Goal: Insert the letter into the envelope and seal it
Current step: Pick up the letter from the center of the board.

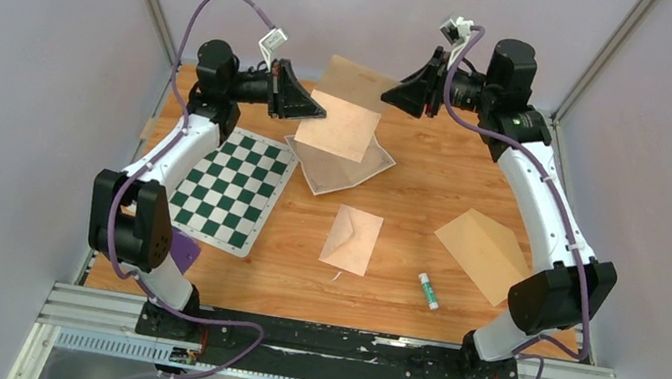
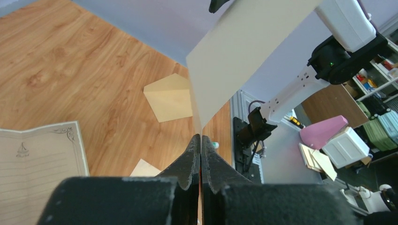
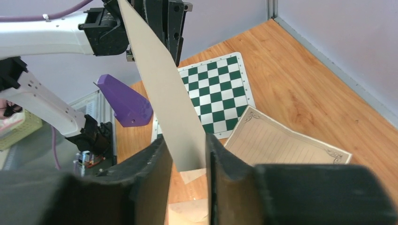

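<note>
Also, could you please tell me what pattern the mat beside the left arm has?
The mat is a green-and-white checkerboard, clearest in the top external view.

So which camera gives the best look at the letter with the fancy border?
Right wrist view: the letter shows ruled lines and border corners. Left wrist view cuts it off at the frame edge; from above, the raised envelope covers much of it.

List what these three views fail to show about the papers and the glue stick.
Letter: top view, middle hidden under the raised tan sheet; left wrist view cuts it at the frame's edge; right wrist view, the right gripper covers its near part.
Tan sheet: both wrist views cut off its far end; a flap or opening cannot be made out.
Glue stick: top view, label too small to read.
</note>
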Available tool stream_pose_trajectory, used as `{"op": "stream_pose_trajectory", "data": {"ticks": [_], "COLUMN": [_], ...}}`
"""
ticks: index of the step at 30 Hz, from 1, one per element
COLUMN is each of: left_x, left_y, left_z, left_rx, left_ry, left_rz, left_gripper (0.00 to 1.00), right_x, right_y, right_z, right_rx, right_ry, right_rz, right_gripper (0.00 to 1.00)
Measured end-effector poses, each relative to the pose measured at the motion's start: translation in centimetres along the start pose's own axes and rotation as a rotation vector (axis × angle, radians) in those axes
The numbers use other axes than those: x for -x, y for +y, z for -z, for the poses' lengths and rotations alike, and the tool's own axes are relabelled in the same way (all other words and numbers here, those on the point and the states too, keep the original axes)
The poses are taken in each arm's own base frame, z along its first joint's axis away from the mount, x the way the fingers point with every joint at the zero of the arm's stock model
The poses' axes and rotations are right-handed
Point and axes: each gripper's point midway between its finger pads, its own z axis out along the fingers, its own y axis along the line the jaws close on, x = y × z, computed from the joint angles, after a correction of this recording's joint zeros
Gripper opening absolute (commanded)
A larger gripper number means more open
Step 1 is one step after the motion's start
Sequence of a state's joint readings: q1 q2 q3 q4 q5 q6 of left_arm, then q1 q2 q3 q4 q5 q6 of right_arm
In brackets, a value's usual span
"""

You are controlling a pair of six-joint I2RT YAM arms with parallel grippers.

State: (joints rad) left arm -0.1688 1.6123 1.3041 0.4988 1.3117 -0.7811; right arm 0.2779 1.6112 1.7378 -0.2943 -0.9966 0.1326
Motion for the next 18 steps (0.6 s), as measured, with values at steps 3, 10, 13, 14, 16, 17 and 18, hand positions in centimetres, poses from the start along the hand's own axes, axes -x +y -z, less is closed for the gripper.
{"op": "stream_pose_trajectory", "data": {"ticks": [3,10,13,14,16,17,18], "left_x": [-0.1,-0.6,-0.7,-0.7,-0.8,-0.9,-1.0], "left_y": [0.2,0.4,0.5,0.5,0.6,0.6,0.6], "left_z": [0.0,0.0,0.0,0.0,-0.1,-0.2,-0.3], "left_rx": [0.0,-0.012,-0.015,-0.017,-0.019,-0.021,-0.023], "left_ry": [0.002,0.016,0.02,0.021,0.024,0.026,0.03], "left_rz": [0.004,0.008,-0.011,-0.02,-0.038,-0.045,-0.05], "left_gripper": [0.0,0.0,0.0,0.0,0.0,0.0,0.0], "right_x": [0.0,2.2,4.6,5.3,6.1,6.0,5.7], "right_y": [-0.1,-1.5,-2.6,-2.8,-3.2,-3.5,-3.9], "right_z": [0.3,4.8,7.0,7.2,7.0,6.6,6.1], "right_rx": [0.004,-0.03,-0.078,-0.081,-0.077,-0.07,-0.063], "right_ry": [0.003,-0.018,-0.06,-0.071,-0.086,-0.086,-0.081], "right_rz": [-0.005,-0.063,-0.06,-0.057,-0.059,-0.07,-0.086], "right_gripper": [0.54,0.65,0.68,0.71,0.73,0.73,0.74]}}
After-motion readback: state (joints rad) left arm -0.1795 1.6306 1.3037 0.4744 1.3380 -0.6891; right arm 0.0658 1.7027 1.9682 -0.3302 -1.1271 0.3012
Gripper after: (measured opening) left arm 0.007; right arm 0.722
